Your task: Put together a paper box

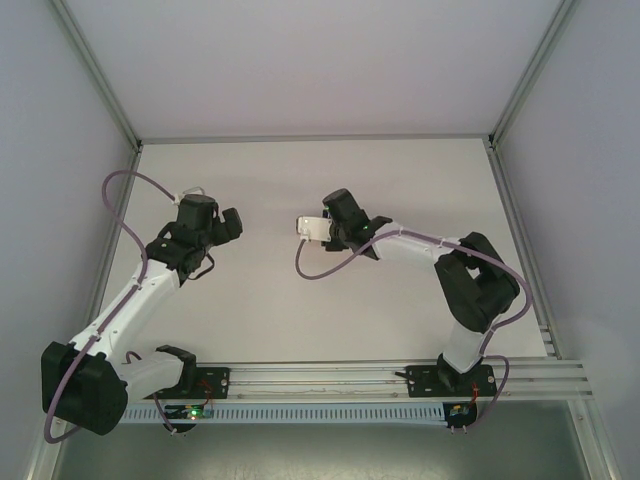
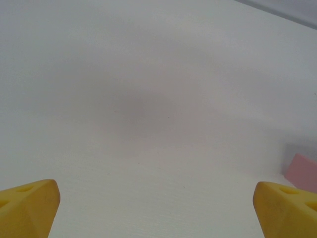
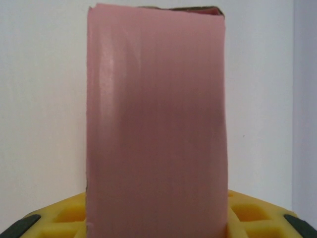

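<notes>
Over table (image 1: 300,170) middle, right gripper (image 1: 318,228) clamped on paper box (image 3: 156,124), formed into sleeve, far end seemingly unclosed; left gripper (image 2: 158,210) spread wide, empty, near; likely step: end closing; next calls for right fingers releasing box.

The left arm (image 1: 130,300) rose from the lower left of the frame. The left gripper (image 1: 232,222) sat left of centre, jaws spread wide, its yellow fingertips (image 2: 29,203) in the bottom corners of the wrist view. The right arm (image 1: 470,290) bent from the lower right toward centre, with the right gripper (image 1: 316,230) clamped on the pink paper box (image 3: 156,124).
</notes>
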Robot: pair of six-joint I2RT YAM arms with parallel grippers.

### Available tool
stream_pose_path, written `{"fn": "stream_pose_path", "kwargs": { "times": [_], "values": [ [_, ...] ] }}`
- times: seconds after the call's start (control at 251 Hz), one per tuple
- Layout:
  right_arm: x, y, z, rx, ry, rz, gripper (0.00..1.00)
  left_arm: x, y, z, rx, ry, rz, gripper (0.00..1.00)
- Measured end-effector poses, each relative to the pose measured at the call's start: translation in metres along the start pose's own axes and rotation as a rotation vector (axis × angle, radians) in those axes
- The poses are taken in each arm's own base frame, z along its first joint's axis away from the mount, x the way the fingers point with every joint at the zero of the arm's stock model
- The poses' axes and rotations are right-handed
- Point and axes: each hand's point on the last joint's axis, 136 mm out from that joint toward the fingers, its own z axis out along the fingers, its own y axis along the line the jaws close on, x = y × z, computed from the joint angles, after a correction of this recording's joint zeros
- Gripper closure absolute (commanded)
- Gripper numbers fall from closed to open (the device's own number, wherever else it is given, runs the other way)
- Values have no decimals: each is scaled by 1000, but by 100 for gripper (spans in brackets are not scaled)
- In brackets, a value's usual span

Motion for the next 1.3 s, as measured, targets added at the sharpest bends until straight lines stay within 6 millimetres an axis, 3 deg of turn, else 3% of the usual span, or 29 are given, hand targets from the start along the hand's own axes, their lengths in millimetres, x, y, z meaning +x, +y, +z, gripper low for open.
{"fn": "stream_pose_path", "kwargs": {
  "times": [0.16,0.323,0.471,0.85,1.165,1.301],
  "values": [
    [-3,2,8,114,-23,-37,61,0,0,0,2,0,-5,0],
    [-9,12,16,181,-46,-61,47,0,0,-1,3,-2,-8,0],
    [-9,16,16,192,-57,-53,41,-3,-1,-5,9,-12,-10,0],
    [2,42,18,64,-12,-23,2,-2,-1,-7,16,-8,-9,0],
    [-2,70,3,-142,-8,-7,2,1,-5,-7,39,7,-8,0],
    [-17,59,-21,-138,-79,37,2,2,-7,-7,47,12,-6,0]
  ]
}}
